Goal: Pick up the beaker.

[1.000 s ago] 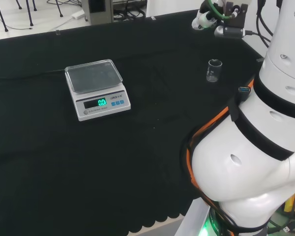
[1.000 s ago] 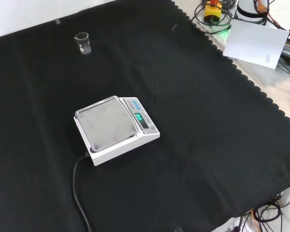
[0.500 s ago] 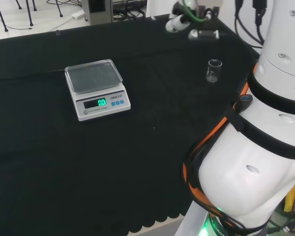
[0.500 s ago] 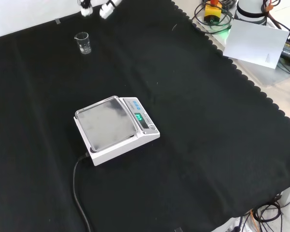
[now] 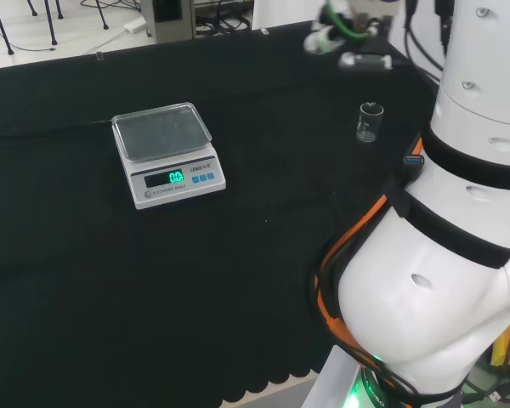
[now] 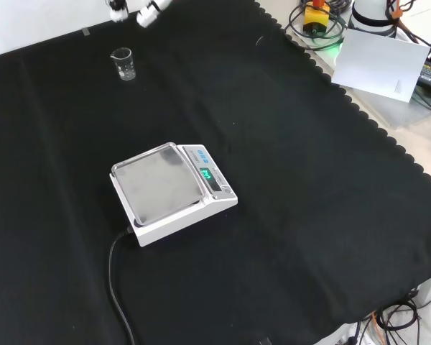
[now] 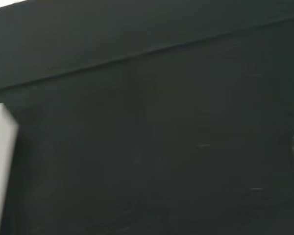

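Now hand (image 5: 347, 36) sits above far edge of cloth (image 5: 238, 280), blurred; can't tell if fingers are released or clenched, holds nothing visible. Vs half a sec ago it has shifted right in head view, closer over beaker (image 5: 370, 121) but well apart yet. Beaker upright, untouched, same spot; in front view top left, hand tips (image 6: 149, 12) just beyond it. Scale (image 5: 166, 155) off to the side, not involved. Approach underway; descent to beaker pending.

In the head view, the small clear glass beaker (image 5: 370, 121) stands on the black cloth (image 5: 68, 280), well to the right of the white digital scale (image 5: 167, 155). The hand (image 5: 348, 38) is above and behind the beaker, apart from it.
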{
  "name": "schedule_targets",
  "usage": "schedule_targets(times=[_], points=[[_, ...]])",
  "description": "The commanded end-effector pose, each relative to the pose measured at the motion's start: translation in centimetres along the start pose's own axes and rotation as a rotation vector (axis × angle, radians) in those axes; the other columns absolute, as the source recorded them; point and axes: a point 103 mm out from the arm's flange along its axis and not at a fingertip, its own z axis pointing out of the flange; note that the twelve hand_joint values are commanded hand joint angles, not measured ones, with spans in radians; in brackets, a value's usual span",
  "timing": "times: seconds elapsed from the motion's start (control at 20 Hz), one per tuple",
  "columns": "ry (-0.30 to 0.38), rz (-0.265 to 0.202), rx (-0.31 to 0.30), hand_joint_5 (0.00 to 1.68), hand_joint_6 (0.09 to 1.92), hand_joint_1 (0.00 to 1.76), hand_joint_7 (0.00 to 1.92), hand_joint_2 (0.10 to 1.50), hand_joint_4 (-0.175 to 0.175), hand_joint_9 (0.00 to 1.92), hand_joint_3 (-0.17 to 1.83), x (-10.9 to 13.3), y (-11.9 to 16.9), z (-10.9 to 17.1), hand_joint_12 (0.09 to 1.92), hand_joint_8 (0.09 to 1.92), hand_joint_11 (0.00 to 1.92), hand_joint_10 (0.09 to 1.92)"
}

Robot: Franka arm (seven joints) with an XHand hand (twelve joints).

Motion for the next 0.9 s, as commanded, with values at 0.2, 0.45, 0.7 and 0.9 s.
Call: schedule_targets(times=[0.2, 0.45, 0.7, 0.9], points=[[0.045, 0.25, -0.033, 0.52, 0.89, 0.82, 0.54, 1.18, -0.095, 0.71, -0.17, -9.8, -1.2, -1.5, 1.37, 0.86, 0.44, 0.85], [0.054, 0.194, 0.198, 0.15, 0.44, 0.72, 0.09, 1.03, -0.034, 0.19, -0.17, -9.7, 0.3, 0.3, 1.47, 0.76, 0.09, 0.89], [0.097, 0.194, 0.284, 0.17, 0.17, 0.68, 0.0, 0.98, -0.009, 0.03, -0.17, -9.5, 1.8, 2.8, 1.47, 0.68, 0.0, 0.9], [0.087, 0.203, 0.314, 0.28, 0.15, 0.74, 0.05, 1.02, -0.017, 0.09, -0.17, -9.7, 2.5, 4.6, 1.49, 0.71, 0.01, 0.9]])
